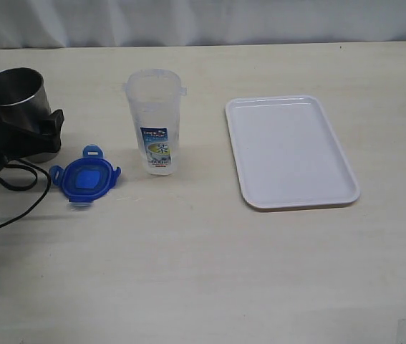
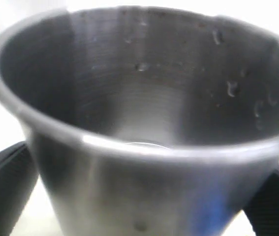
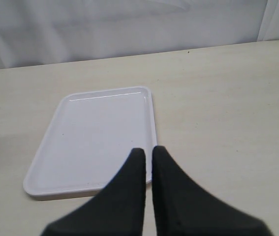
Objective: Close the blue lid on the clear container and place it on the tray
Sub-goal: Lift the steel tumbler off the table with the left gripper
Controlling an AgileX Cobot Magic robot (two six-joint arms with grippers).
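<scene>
**Clerk:** First entry, farthest left?

**Checker:** Left gripper (image 1: 16, 125): jaws spread wide, one black finger (image 2: 4, 191) on each side of a tapered steel cup (image 1: 15, 89). The cup is upright with its mouth open, standing between the jaws. Whether the pads press its wall cannot be told. A black cable (image 1: 16, 183) loops on the table (image 1: 203, 272) beside the gripper body.

**Clerk:** Next?

**Checker:** Blue lid (image 1: 86, 178), lying flat on the table with its flaps splayed. It is outside the left jaws, just beyond the finger on the container's side, touching neither the jaws nor the container.

**Clerk:** Third?

**Checker:** Clear container (image 1: 156, 122), upright, mouth uncovered, label facing the exterior camera. It stands past the lid from the left jaws, near the lid but apart from it, between those jaws and the tray.

**Clerk:** Fourth?

**Checker:** Tray (image 1: 292, 154) — white, rectangular, flat on the table. It is well apart from the left jaws and directly ahead of the right jaws. In the right wrist view their tips show over its near rim.

**Clerk:** Last?

**Checker:** Right gripper (image 3: 148, 151) — jaws closed, the two black fingertips all but meeting, holding nothing.
</scene>
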